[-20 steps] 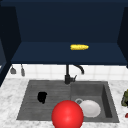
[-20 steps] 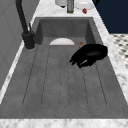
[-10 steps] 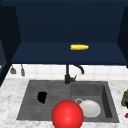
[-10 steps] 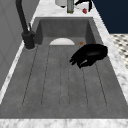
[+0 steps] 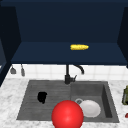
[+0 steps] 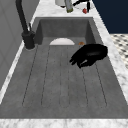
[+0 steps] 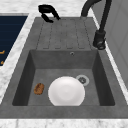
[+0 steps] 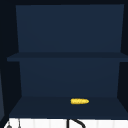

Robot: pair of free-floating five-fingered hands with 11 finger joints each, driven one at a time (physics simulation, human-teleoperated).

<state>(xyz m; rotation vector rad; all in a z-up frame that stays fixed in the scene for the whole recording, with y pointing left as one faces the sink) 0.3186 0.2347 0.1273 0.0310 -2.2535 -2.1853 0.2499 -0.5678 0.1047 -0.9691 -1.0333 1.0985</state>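
Left hand (image 5: 42, 97) hovers over the drainboard (image 5: 32, 100), our fingers loosely curled, holding nothing. Nearest thing is the brown sponge in the basin, off to our right. Red ball (image 5: 67, 115) sits between, up front.
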